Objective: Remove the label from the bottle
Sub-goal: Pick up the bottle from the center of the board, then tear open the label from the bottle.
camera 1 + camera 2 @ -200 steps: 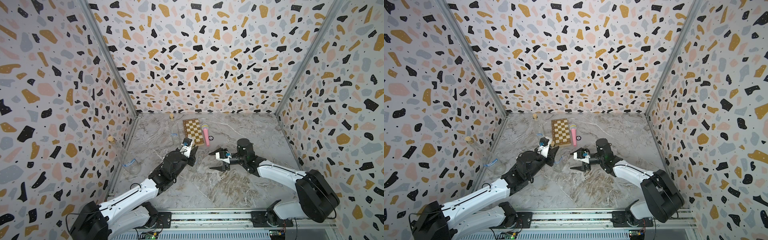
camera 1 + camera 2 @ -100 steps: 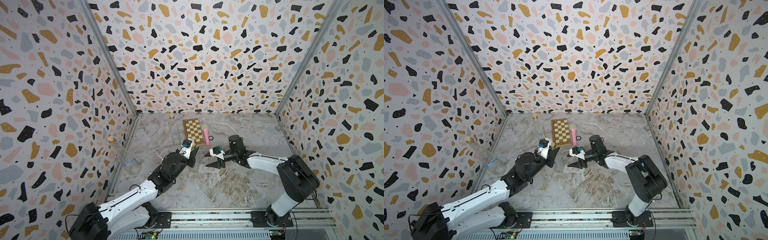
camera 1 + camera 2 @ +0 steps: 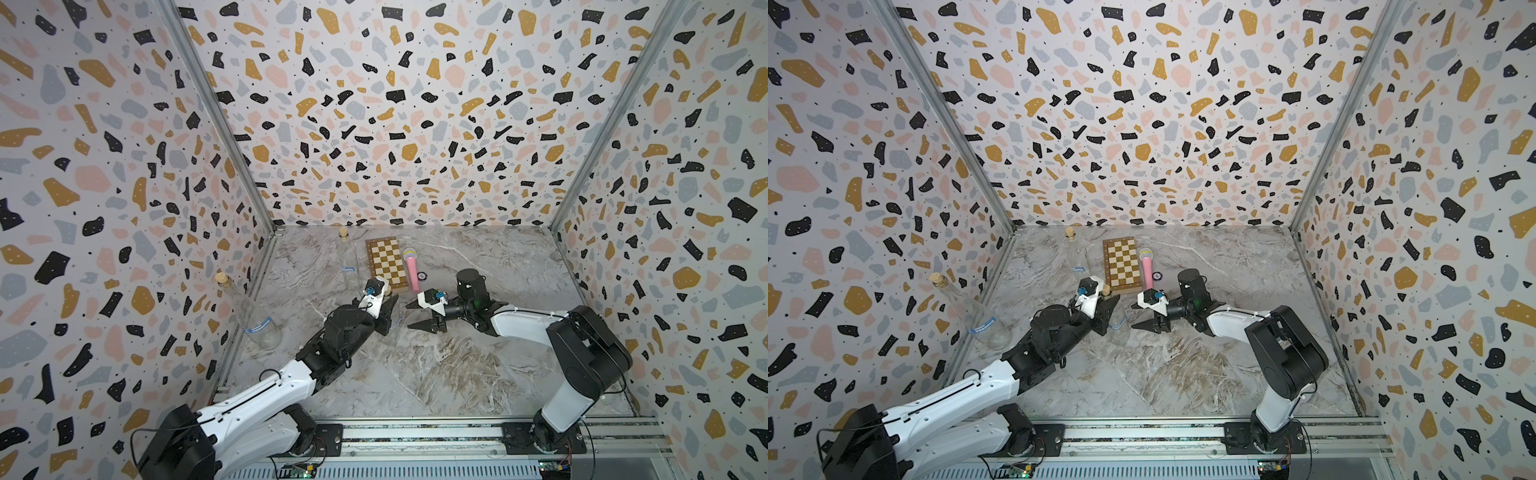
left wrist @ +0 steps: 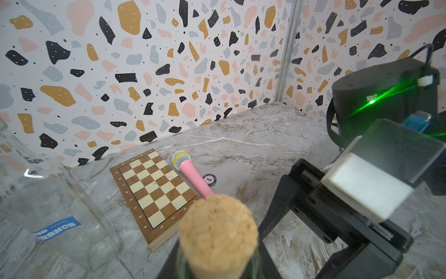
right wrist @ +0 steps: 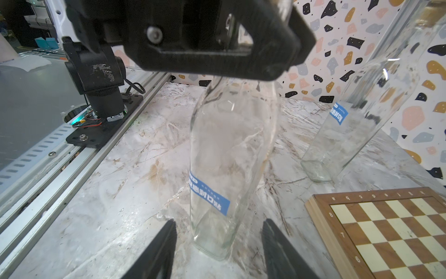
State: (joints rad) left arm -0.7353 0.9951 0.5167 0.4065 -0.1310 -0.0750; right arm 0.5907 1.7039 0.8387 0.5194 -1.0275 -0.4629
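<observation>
Your left gripper (image 3: 1106,311) clamps the neck of the corked clear glass bottle (image 5: 231,149) standing at the centre of the tabletop (image 3: 415,374), while your right gripper (image 3: 409,318) is open, empty and facing its blue sticker label (image 5: 208,196); pinch off the label edge and you'll tip it.

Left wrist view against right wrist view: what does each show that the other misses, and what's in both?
Only left wrist: the cork from above, the pink microphone and the chip. Only right wrist: the gripped bottle with its clear body and blue label, the left gripper clamped on its neck, and the rail. Both: the chessboard, a second labelled bottle near it, and the right gripper, fingers open.
</observation>
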